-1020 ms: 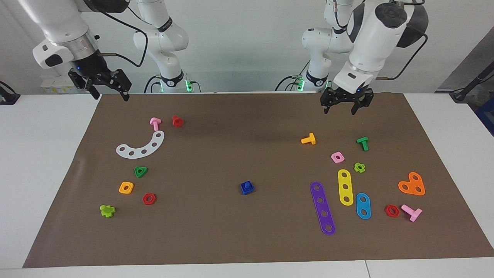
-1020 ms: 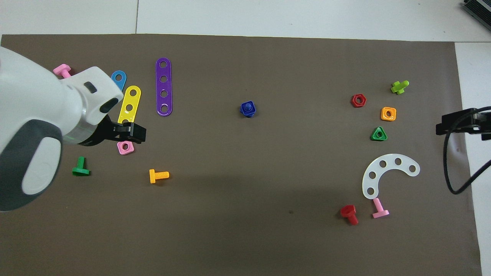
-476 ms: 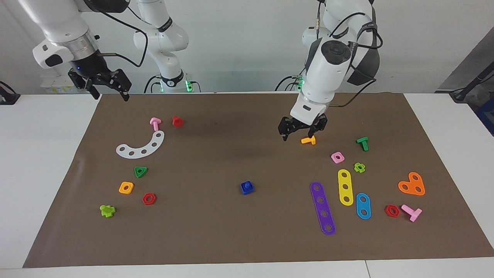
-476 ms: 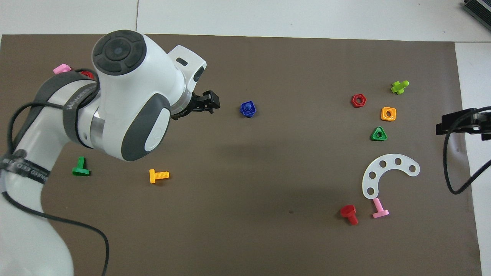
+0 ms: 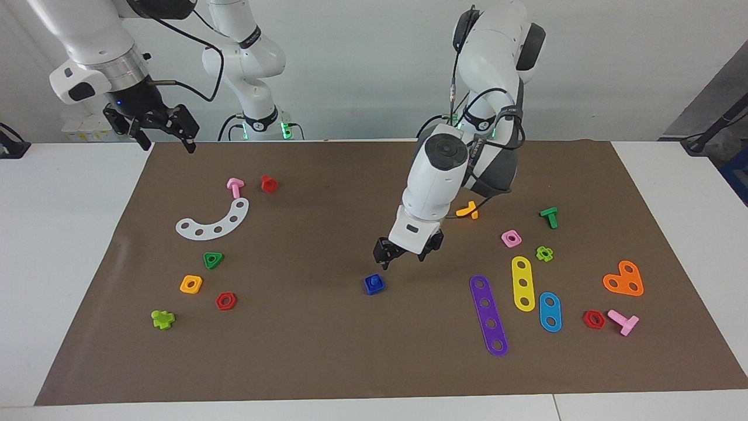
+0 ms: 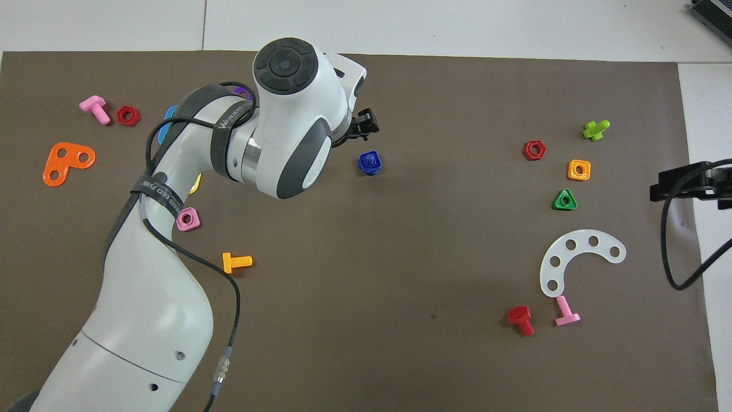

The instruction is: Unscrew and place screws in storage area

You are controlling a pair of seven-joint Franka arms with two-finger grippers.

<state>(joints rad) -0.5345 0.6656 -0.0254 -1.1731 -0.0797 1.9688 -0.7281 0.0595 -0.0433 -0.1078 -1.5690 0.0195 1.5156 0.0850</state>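
Approaching screws: our left end effector [image 5: 407, 255] hangs well above tabletop [image 5: 327, 351], fingers apart, empty, beside blue bolt-and-nut [image 5: 374, 284] standing mid-mat, still assembled. Next we judge: centre over bolt head, descend, clamp, twist off. Our right end effector [image 5: 153, 126] waits raised at its mat corner, fingers apart.

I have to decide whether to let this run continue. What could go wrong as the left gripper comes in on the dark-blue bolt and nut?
1. The left gripper hangs open well above the small dark-blue plastic bolt screwed into its square nut, slightly off away from the robots. Coming down there could clip an edge and push it along the brown mat.
2. The pair is low and flat, so the fingertips might strike the mat.
3. The right gripper waits over the mat's corner, so nothing steadies the nut for unscrewing.
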